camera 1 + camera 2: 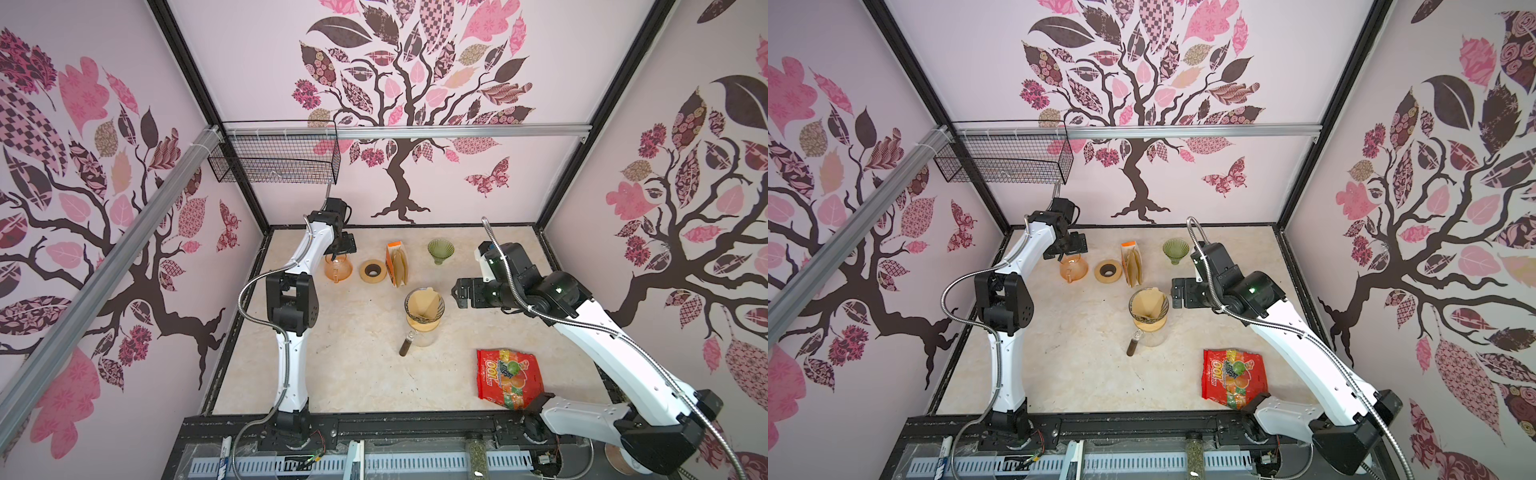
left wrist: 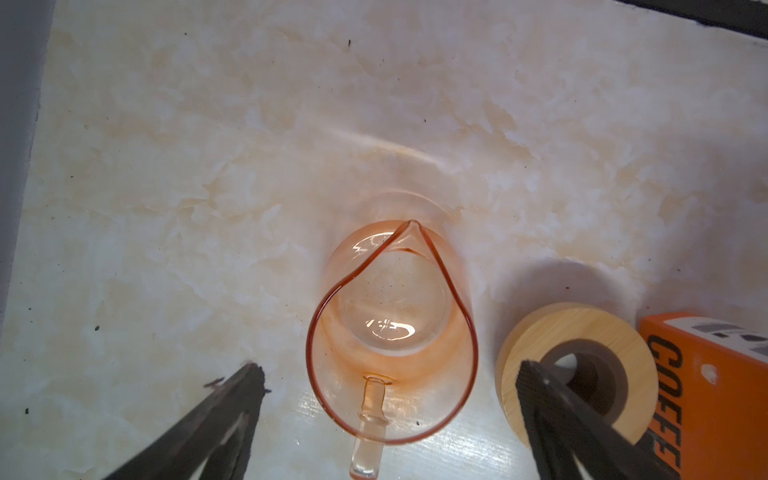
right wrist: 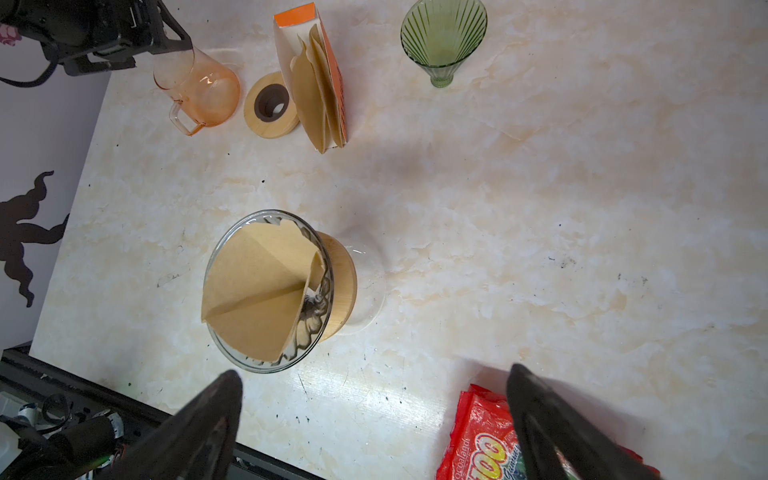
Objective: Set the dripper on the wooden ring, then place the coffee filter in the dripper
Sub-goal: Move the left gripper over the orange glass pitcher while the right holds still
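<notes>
Where it sits inside the glass dripper on the table, the brown paper filter forms a cone with 1 crease, half unfolded. The right gripper nearby and the left gripper over the orange jug both gape wide, holding nothing.

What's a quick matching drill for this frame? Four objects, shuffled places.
Objects:
1. opened coffee filter
2. orange carafe
3. green glass cone
4. red candy bag

Places:
A. stands empty at the back right
B. lies flat at the front right
C. sits inside the clear dripper
D. stands beside the wooden ring

Pairs: 1-C, 2-D, 3-A, 4-B.
</notes>
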`<state>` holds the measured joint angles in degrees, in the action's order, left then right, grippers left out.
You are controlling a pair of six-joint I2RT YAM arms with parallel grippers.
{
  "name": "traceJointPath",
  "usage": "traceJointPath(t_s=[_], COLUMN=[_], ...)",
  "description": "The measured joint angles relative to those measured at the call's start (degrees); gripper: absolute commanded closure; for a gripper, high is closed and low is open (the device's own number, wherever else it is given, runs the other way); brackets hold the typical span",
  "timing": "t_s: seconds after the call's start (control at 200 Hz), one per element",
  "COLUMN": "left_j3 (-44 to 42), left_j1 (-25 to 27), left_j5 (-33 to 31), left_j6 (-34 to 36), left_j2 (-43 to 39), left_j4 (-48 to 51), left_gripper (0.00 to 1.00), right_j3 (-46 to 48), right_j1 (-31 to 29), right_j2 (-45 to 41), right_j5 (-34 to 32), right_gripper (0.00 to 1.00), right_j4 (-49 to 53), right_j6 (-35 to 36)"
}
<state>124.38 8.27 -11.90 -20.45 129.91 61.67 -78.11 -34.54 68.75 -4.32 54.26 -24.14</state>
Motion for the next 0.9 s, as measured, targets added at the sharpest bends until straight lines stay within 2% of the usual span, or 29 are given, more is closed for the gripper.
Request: traceJointPath(t_s=[0.3, 0.625, 0.9], left_j3=[1.99, 3.13, -0.35], left_j1=[-0.72, -0.74, -0.76], left_j5=[0.48, 0.39, 0.57], left_j6=[0.83, 0.96, 0.74], left_j2=[3.30, 4.83, 3.93], left_j4=[-1.33, -2.10, -5.40], left_gripper=[0.05, 0.13, 0.19], right_j3=[-0.02, -0.02, -0.02], right_j1=[0.00, 0.00, 0.00], right_j2=[1.01, 0.98, 0.98], right_j5=[-0.15, -0.44, -0.42], right_gripper=[0.00, 0.00, 0.00], right_j4=[0.02, 0.07, 0.15], right_j6=[0.39, 0.39, 0.39])
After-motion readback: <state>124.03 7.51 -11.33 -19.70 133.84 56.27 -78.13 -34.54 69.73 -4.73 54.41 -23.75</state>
